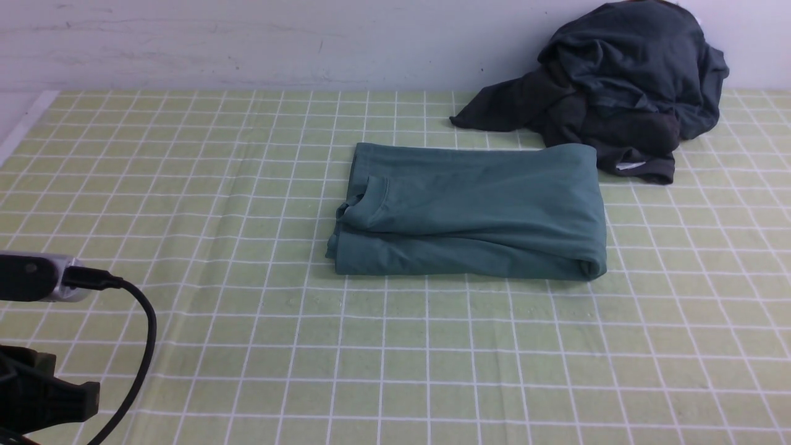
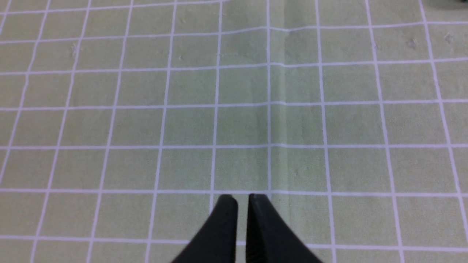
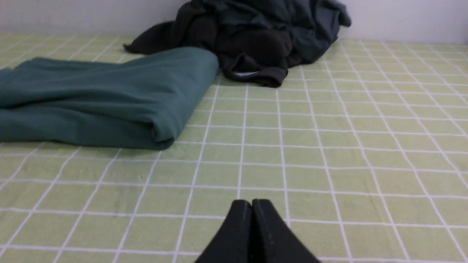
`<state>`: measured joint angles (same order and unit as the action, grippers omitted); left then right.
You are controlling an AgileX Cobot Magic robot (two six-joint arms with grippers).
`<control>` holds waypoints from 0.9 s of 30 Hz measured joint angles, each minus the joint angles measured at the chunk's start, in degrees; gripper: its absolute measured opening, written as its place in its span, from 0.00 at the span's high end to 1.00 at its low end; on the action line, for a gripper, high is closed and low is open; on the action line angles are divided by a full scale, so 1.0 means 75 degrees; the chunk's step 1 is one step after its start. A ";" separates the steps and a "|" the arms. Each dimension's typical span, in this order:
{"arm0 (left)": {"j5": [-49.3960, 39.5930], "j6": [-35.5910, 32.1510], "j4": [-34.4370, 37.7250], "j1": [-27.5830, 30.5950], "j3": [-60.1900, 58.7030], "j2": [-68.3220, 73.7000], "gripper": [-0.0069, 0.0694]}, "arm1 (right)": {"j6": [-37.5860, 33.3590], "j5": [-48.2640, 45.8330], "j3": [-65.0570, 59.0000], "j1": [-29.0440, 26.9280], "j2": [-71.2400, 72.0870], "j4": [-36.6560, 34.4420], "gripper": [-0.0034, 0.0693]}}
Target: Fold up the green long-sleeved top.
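The green long-sleeved top lies folded into a flat rectangle on the checked cloth, with its crew neck at the left end. It also shows in the right wrist view, ahead of my right gripper and to one side. My right gripper is shut and empty over bare cloth, well short of the top. My left gripper has its jaws almost together with a thin gap and nothing between them. It hangs over bare cloth with no garment in its view. Only part of my left arm shows in the front view, at the lower left.
A pile of dark charcoal-grey garments lies at the back right against the wall, touching the top's far right corner; it also shows in the right wrist view. The green checked tablecloth covers the table. The table's left edge shows.
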<state>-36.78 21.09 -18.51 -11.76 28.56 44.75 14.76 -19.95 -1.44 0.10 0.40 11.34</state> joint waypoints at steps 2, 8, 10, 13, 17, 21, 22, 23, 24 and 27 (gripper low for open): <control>-0.0049 0.0000 0.0000 0.0000 0.0000 0.0000 0.87 | -0.0214 -0.0018 0.0007 -0.0148 0.0029 -0.0178 0.97; -0.0090 0.0000 0.0000 0.0000 0.0000 0.0000 0.87 | -0.2208 -0.0054 0.0007 -0.0278 0.0027 -0.1647 0.97; -0.0090 0.0000 0.0000 0.0000 0.0000 0.0000 0.87 | -0.2866 -0.0069 0.0012 -0.0278 0.0027 -0.2054 0.97; -0.0090 0.0000 0.0000 0.0000 0.0000 0.0000 0.87 | -0.3400 -0.0084 0.0012 -0.0287 0.0027 -0.2288 0.97; -0.0090 0.0000 0.0000 0.0000 0.0000 0.0000 0.87 | -0.3554 -0.0092 0.0012 -0.0293 0.0027 -0.2360 0.97; -0.0090 0.0000 0.0000 0.0000 0.0000 0.0000 0.87 | -0.3589 -0.0092 0.0012 -0.0301 0.0027 -0.2384 0.97; -0.0090 0.0000 0.0000 0.0000 0.0000 0.0000 0.87 | -0.3589 -0.0092 0.0012 -0.0301 0.0027 -0.2384 0.97; -0.0090 0.0000 0.0000 0.0000 0.0000 0.0000 0.87 | -0.3589 -0.0092 0.0012 -0.0301 0.0027 -0.2384 0.97; -0.0090 0.0000 0.0000 0.0000 0.0000 0.0000 0.87 | -0.3591 -0.0092 0.0012 -0.0301 0.0027 -0.2384 0.97; -0.0090 0.0000 0.0000 0.0000 0.0000 0.0000 0.87 | -0.3591 -0.0092 0.0012 -0.0301 0.0027 -0.2392 0.97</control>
<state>-37.45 21.09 -18.51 -11.76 28.56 44.75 -12.18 -20.65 -1.35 -2.16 0.60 -6.59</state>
